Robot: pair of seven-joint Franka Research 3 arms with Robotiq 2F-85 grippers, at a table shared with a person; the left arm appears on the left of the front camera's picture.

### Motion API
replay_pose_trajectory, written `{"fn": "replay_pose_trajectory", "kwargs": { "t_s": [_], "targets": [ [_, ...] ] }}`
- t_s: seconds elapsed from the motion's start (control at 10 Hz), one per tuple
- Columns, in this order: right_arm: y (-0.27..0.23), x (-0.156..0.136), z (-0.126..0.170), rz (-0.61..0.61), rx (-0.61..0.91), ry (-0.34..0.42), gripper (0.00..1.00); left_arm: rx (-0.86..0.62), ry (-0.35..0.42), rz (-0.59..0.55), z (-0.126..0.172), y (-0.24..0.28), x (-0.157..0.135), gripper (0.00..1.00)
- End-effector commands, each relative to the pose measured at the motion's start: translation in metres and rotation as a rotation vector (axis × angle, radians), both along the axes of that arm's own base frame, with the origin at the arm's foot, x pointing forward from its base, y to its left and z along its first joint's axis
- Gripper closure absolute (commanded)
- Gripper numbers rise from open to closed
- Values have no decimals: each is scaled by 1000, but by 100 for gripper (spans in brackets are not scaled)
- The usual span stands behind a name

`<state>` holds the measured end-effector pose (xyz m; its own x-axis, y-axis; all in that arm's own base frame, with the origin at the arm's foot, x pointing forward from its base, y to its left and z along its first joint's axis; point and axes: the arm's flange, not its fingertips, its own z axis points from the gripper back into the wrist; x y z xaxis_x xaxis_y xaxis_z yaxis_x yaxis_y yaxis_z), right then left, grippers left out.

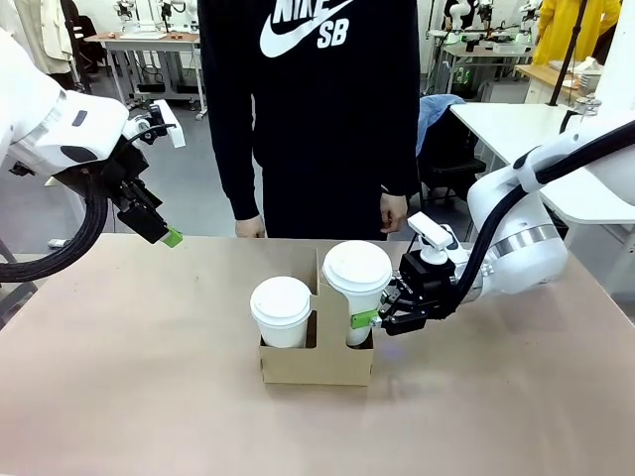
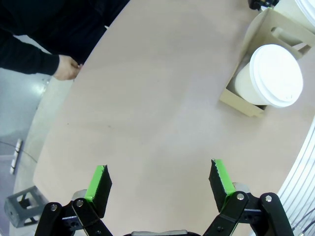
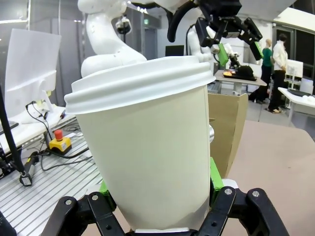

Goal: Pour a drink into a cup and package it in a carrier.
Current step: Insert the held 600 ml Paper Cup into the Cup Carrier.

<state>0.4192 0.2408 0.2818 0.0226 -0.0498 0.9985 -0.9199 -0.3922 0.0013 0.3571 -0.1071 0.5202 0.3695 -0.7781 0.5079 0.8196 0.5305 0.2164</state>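
The right claw (image 1: 380, 319) was clenched on the upright cup (image 1: 356, 290), low in the carrier (image 1: 317, 362), right compartment. The left claw (image 1: 171, 237) hung released, well apart at far left.

Room is bright, even overhead light, no harsh glare. Soft short shadows sit under the carrier (image 1: 316, 362) on the table (image 1: 149, 397), and a faint shadow lies beneath the right arm. Front view is sharp across the table, background slightly soft. Left wrist view is crisp with strong wide-angle bending at the edges. Right wrist view: the cup (image 3: 147, 147) looms close, evenly lit, with a bowed rim; the background stays fairly clear and windows look dark.
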Motion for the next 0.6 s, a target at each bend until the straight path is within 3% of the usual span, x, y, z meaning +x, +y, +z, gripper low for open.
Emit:
{"fn": "replay_pose_trajectory", "kwargs": {
  "t_s": [0.0,0.5],
  "targets": [
    [2,-7,-2,-23,-12,4,20,-11,3,14,1,-1,-2,0],
    [4,9,-31,-36,-69,148,20,-11,3,14,1,-1,-2,0]
  ]
}}
